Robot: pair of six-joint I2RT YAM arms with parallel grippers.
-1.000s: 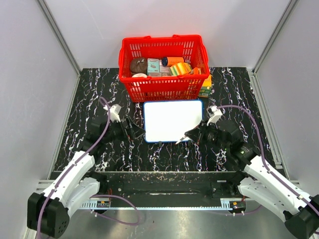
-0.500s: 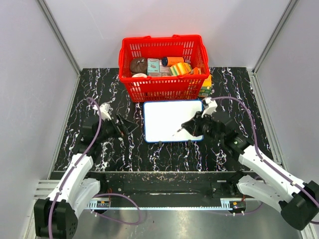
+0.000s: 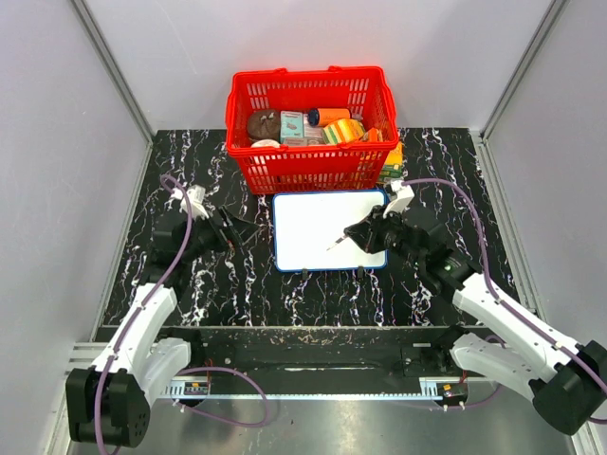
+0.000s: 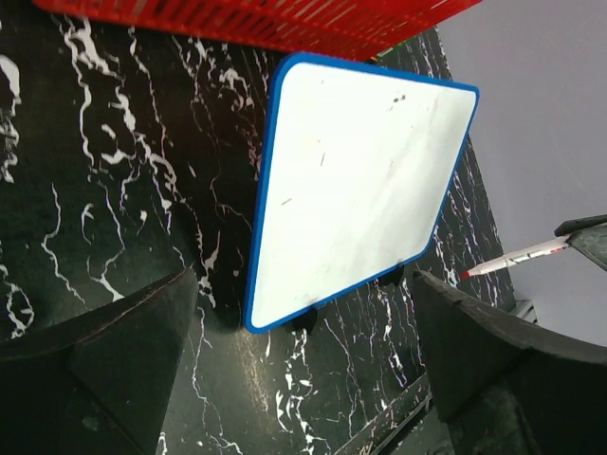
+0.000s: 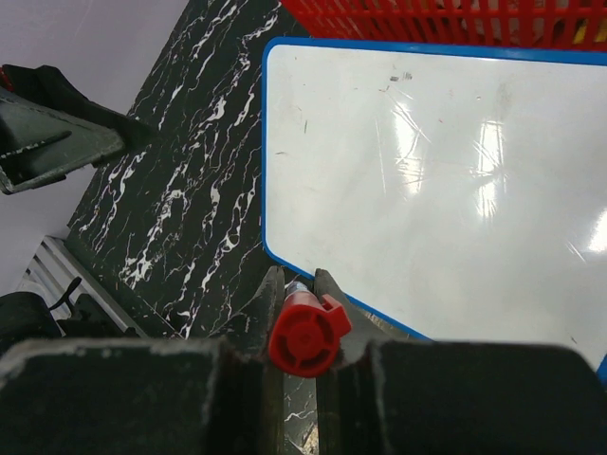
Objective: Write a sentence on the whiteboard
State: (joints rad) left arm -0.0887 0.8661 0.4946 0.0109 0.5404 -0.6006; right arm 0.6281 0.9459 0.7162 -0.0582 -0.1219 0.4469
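The whiteboard point(image 3: 322, 227) lies blank and flat, mid-table point(image 3: 190, 161) toward the far edge, just before the basket point(image 3: 308, 171). The right gripper point(image 3: 365, 236) clamps the marker point(image 3: 340, 243) by its barrel. The left gripper point(image 3: 233, 233) gapes wide. We judge the whiteboard light, stiff and slick: steady its left rim.

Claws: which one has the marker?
The right claw, shut on the thin white marker with a red end over the blue-rimmed white whiteboard. The left claw stands wide open and empty, left of the board.

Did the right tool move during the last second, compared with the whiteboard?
Yes. The right tool, shut on a marker, went from the whiteboard's near edge farther over it, toward the red basket.
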